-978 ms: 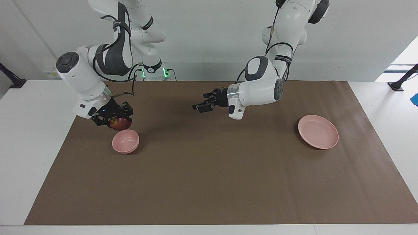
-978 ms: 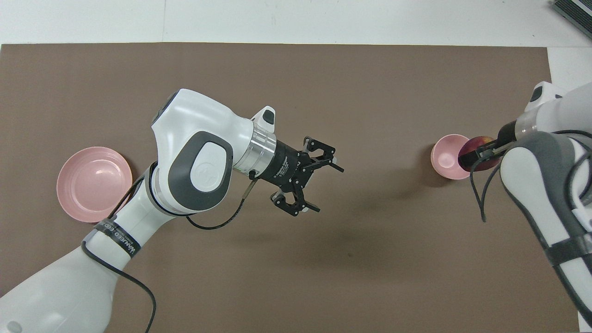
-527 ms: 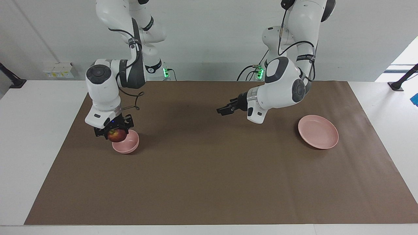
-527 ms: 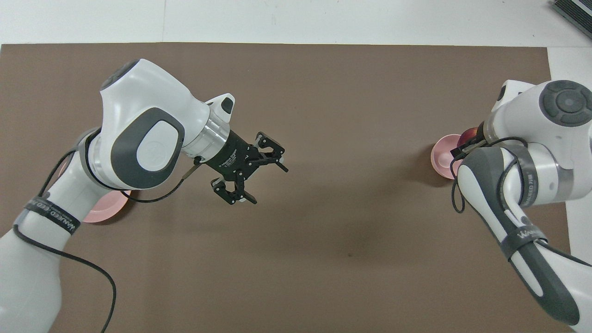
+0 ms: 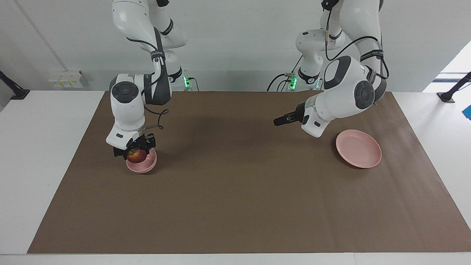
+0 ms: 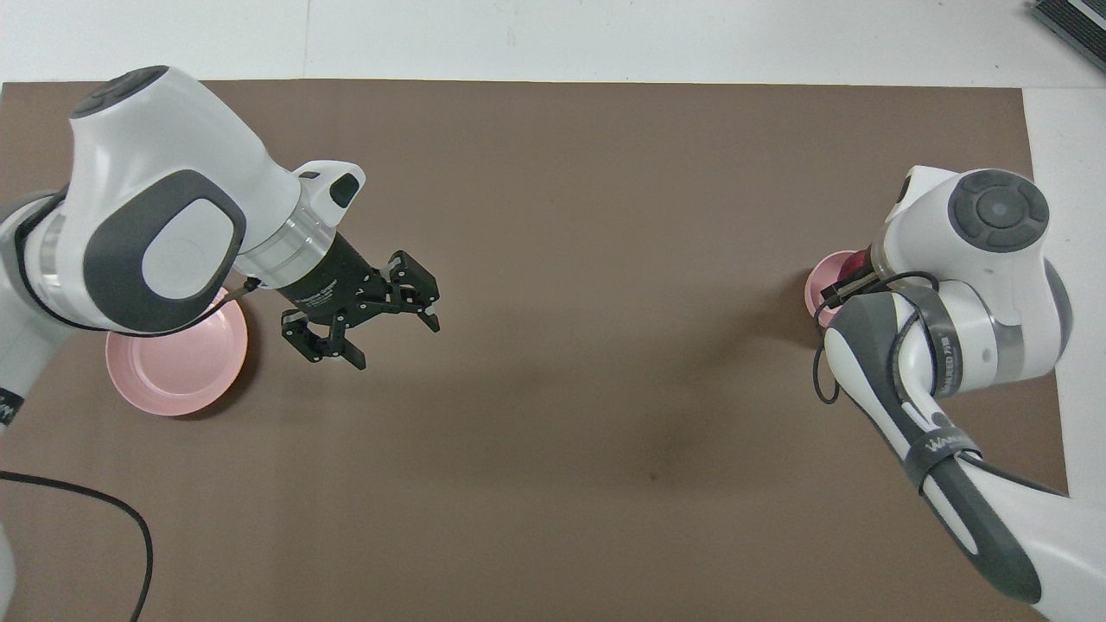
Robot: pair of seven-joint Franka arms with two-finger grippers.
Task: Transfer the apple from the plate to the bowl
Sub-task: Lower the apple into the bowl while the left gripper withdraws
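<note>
Because the apple (image 5: 137, 155) is round, firm and smooth-skinned, you should expect it to roll or slip if the pinch sits off its widest part, so take it across the middle with the fingers on either flank. I judge it light enough for one gripper, stiff enough not to give, yet it would bruise if dropped from height. You have it that way now: the right gripper (image 5: 134, 151) is clamped on the apple from above, holding it low over the bowl (image 5: 144, 165), seemingly just inside the rim; whether it touches the bowl's floor you cannot tell from either view.

Look at the fruit itself: small, dark red, with a yellowish patch showing on the side toward the facing camera, and clearly narrower than the bowl's mouth. From overhead only a sliver of red shows at the bowl, under the right arm's wrist.

Taking the bowl as your landmark, it sits toward the right arm's end of the brown mat (image 5: 235, 206). Well apart from the bowl, toward the left arm's end, lies the pink plate (image 5: 358, 148), now bare. Between bowl and plate, much closer to the plate, the left gripper (image 6: 370, 314) waits in the air over the mat with its fingers spread wide and nothing in them.
</note>
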